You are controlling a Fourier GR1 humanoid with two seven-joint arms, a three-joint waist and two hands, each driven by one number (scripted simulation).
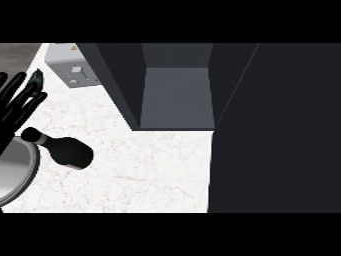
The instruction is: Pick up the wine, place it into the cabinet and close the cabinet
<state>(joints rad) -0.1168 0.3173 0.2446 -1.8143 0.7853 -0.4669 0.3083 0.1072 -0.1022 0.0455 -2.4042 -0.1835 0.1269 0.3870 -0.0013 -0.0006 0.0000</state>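
The wine bottle [66, 149] is dark, almost black, and stands on the marble counter at the left, its neck toward the upper left. My left hand [7, 102] shows at the view's left edge above the bottle, fingers straight and pointing up, apart from the bottle. The dark cabinet [177, 95] stands at the top centre with its inside open to view. Its open door [287, 130] fills the right side as a large dark panel. My right hand is nowhere in the view.
A round metal bowl or pan [14, 172] lies at the lower left, partly behind my left forearm. A grey box with switches [73, 70] sits at the back left. White marble counter [151, 170] spreads between bottle and door.
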